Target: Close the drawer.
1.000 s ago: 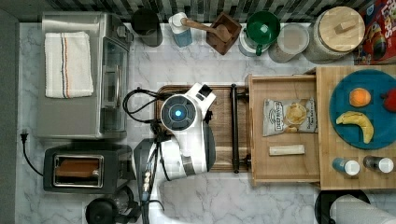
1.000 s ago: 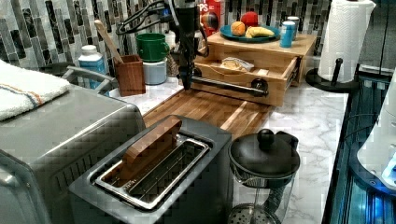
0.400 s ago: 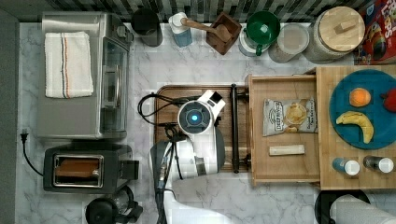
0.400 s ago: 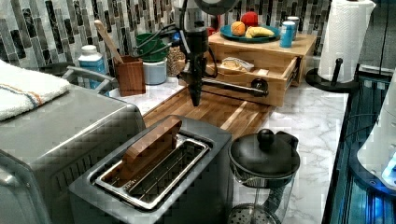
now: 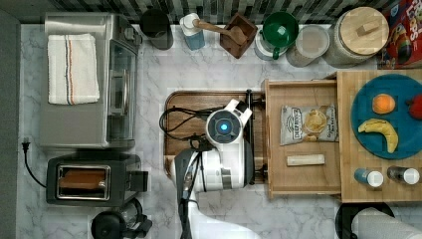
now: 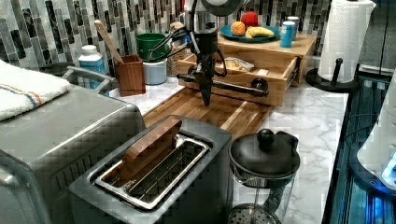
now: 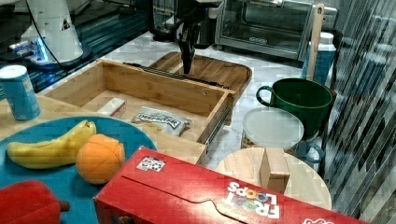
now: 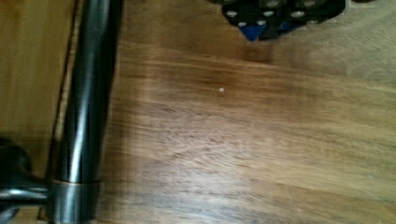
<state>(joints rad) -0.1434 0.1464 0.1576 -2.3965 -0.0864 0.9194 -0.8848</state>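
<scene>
Drawer (image 5: 303, 144): light-wood box standing pulled out from under the raised wooden stand (image 5: 380, 186), its rim and floor in plain sight in the top view.
Drawer handle (image 6: 224, 85): long black bar across the drawer's front, on the side that faces the brown tray; in the wrist view the bar (image 8: 88, 107) runs as a dark shiny rod right beside the drawer's light-wood face.
Drawer contents: a chip bag (image 5: 308, 124) lies flat on the drawer floor, and a pale stick-shaped packet (image 5: 305, 160) lies near it, both apart from the rim.
Tool (image 6: 205, 95): hangs pointing down over the brown tray, just beside the drawer handle; in the left view its fingers come together to a narrow tip with nothing between them, so it reads as closed and empty. Whether it touches the handle cannot be told.
Arm (image 5: 224, 149): white body over the brown tray, beside the drawer front, with black cables looping off it.
Brown tray (image 5: 199, 99): darker wood with rounded corners, flat on the marble bench (image 5: 209, 64), butting up to the drawer's front.
Blue plate (image 5: 385, 117): on the stand above the drawer, carrying a banana (image 5: 380, 132) and an orange (image 5: 383, 104).
Cans (image 5: 369, 177): two stand on the stand beside the plate.
Further from the drawer: a toaster (image 5: 92, 178) and a toaster oven (image 5: 87, 79) past the tray, a green mug (image 5: 280, 30) and a cereal box (image 7: 224, 196) by the tiled wall.
</scene>
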